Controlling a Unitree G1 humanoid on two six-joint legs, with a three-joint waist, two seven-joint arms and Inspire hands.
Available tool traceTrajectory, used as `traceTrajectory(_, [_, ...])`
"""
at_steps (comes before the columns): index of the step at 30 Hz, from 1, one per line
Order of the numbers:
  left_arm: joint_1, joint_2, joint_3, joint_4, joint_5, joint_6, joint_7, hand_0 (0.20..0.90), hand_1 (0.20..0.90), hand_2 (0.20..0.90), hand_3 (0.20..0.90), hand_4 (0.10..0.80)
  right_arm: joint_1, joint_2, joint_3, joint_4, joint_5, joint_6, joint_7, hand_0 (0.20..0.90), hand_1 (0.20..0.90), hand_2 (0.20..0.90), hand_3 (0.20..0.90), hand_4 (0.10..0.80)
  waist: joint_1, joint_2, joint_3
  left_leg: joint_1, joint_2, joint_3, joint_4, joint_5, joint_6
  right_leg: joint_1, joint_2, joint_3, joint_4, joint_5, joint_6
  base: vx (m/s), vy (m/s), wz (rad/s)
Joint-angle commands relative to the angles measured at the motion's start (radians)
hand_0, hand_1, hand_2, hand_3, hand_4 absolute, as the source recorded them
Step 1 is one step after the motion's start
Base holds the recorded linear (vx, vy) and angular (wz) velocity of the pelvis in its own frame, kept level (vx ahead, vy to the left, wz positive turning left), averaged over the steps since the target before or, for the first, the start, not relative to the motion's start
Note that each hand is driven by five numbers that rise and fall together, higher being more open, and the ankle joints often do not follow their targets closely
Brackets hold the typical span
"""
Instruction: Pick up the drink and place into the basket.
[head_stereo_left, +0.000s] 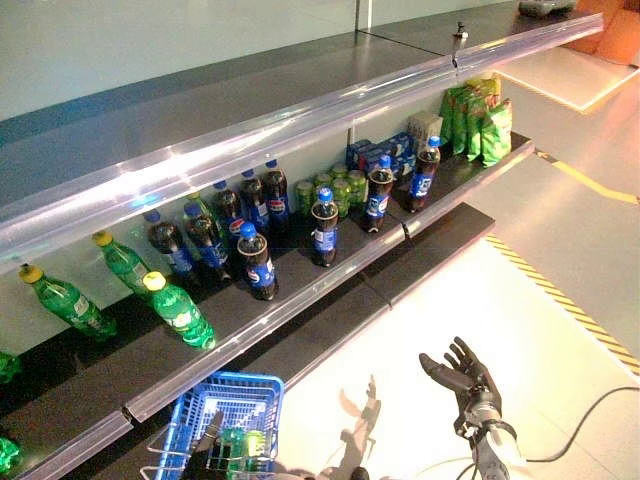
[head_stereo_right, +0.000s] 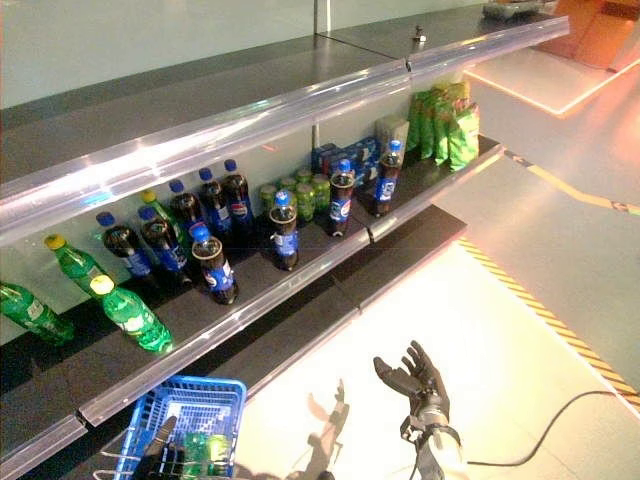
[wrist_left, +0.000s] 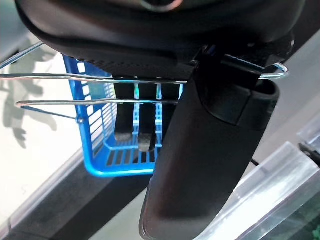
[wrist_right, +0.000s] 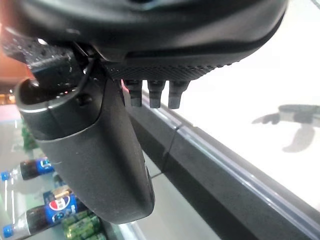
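Cola bottles (head_stereo_left: 324, 232) with blue caps stand in rows on the middle shelf. Green bottles (head_stereo_left: 178, 309) with yellow caps lie and lean to their left. A blue basket (head_stereo_left: 235, 380) hangs at the lower left, below the shelf's front edge. My left hand (wrist_left: 200, 150) is shut on its wire handles (wrist_left: 75, 77). Something green (head_stereo_left: 240, 445) lies inside the basket. My right hand (head_stereo_left: 462, 380) is open with nothing in it. It hovers over the floor at the lower right, well short of the shelf.
Green cans (head_stereo_left: 340, 190) and blue boxes (head_stereo_left: 392, 150) sit behind the cola bottles. Green snack bags (head_stereo_left: 480, 120) fill the shelf's right end. A clear rail (head_stereo_left: 290, 300) lines the shelf front, and an upper shelf (head_stereo_left: 250, 110) overhangs. Yellow striped tape (head_stereo_left: 560, 300) marks the floor.
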Motion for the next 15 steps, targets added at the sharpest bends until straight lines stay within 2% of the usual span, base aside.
traceTrajectory(1, [-0.046, 0.11, 0.069, -0.121, -0.065, -0.154, -0.155, 0.3, 0.3, 0.3, 0.2, 0.1, -0.076, -0.057, 0.009, -0.082, -0.067, -0.084, 0.026, 0.9, 0.9, 0.9, 0.9, 0.8, 0.016, 0.054, -0.075, -0.052, -0.064, 0.0, -0.132, 0.074, 0.026, 0.057, 0.011, -0.086, 0.072, -0.059, 0.131, 0.309, 0.143, -0.61])
traceTrajectory(2, [-0.046, 0.116, 0.072, -0.111, -0.069, -0.158, -0.166, 0.3, 0.3, 0.3, 0.2, 0.1, -0.062, -0.054, 0.006, -0.089, -0.06, -0.083, 0.034, 0.9, 0.9, 0.9, 0.9, 0.8, 0.008, 0.048, -0.074, -0.029, -0.057, -0.004, -0.124, 0.05, 0.049, 0.022, -0.005, -0.079, 0.191, -0.033, 0.155, 0.249, 0.167, -0.39])
traceTrajectory(5, [-0.047, 0.127, 0.074, -0.104, -0.102, -0.163, -0.181, 0.3, 0.3, 0.3, 0.2, 0.1, -0.043, -0.046, 0.001, -0.093, -0.045, -0.086, 0.059, 0.9, 0.9, 0.9, 0.9, 0.8, -0.003, 0.045, -0.066, -0.012, -0.053, -0.012, -0.114, 0.027, 0.091, -0.09, -0.021, -0.042, 0.46, 0.014, 0.197, 0.185, 0.158, -0.4])
traceTrajectory(7, [-0.05, 0.141, 0.081, -0.096, -0.115, -0.158, -0.193, 0.3, 0.3, 0.3, 0.2, 0.1, -0.03, -0.043, -0.001, -0.097, -0.046, -0.096, 0.079, 0.9, 0.9, 0.9, 0.9, 0.8, -0.006, 0.045, -0.058, -0.013, -0.053, -0.013, -0.092, 0.008, 0.114, -0.138, -0.036, -0.01, 0.629, 0.052, 0.199, 0.199, 0.126, -0.18])
traceTrajectory(8, [-0.056, 0.151, 0.08, -0.095, -0.116, -0.154, -0.196, 0.3, 0.3, 0.3, 0.2, 0.1, -0.022, -0.044, -0.001, -0.101, -0.041, -0.1, 0.085, 0.9, 0.9, 0.9, 0.9, 0.8, -0.008, 0.039, -0.057, -0.017, -0.057, -0.014, -0.071, -0.005, 0.124, -0.153, -0.044, 0.012, 0.678, 0.074, 0.19, 0.212, 0.055, -0.24])
traceTrajectory(10, [-0.065, 0.163, 0.052, -0.113, -0.127, -0.163, -0.179, 0.3, 0.3, 0.3, 0.2, 0.1, -0.014, -0.037, 0.0, -0.1, -0.045, -0.114, 0.09, 0.9, 0.9, 0.9, 0.9, 0.8, -0.006, 0.029, -0.057, -0.024, -0.069, -0.015, -0.046, -0.021, 0.142, -0.172, -0.059, 0.039, 0.657, 0.116, 0.177, 0.258, -0.017, -0.17])
traceTrajectory(12, [-0.076, 0.177, 0.037, -0.139, -0.124, -0.159, -0.157, 0.3, 0.3, 0.3, 0.2, 0.1, -0.022, -0.037, -0.002, -0.095, -0.041, -0.125, 0.094, 0.9, 0.9, 0.9, 0.9, 0.8, 0.001, 0.021, -0.052, -0.028, -0.084, -0.024, -0.032, -0.035, 0.146, -0.191, -0.084, 0.06, 0.525, 0.127, 0.167, 0.219, -0.095, -0.03])
traceTrajectory(13, [-0.076, 0.177, 0.037, -0.139, -0.124, -0.159, -0.157, 0.3, 0.3, 0.3, 0.2, 0.1, -0.022, -0.037, -0.002, -0.095, -0.041, -0.125, 0.094, 0.9, 0.9, 0.9, 0.9, 0.8, 0.001, 0.021, -0.052, -0.028, -0.084, -0.024, -0.032, -0.035, 0.146, -0.191, -0.084, 0.06, 0.525, 0.127, 0.167, 0.201, -0.159, -0.03])
traceTrajectory(15, [-0.099, 0.194, 0.012, -0.148, -0.12, -0.159, -0.156, 0.3, 0.3, 0.3, 0.2, 0.1, -0.046, -0.048, 0.005, -0.1, -0.025, -0.117, 0.08, 0.9, 0.9, 0.9, 0.9, 0.8, -0.003, -0.009, -0.041, -0.022, -0.12, -0.056, -0.007, -0.074, 0.139, -0.181, -0.104, 0.1, 0.179, 0.142, 0.174, 0.345, -0.279, 0.05])
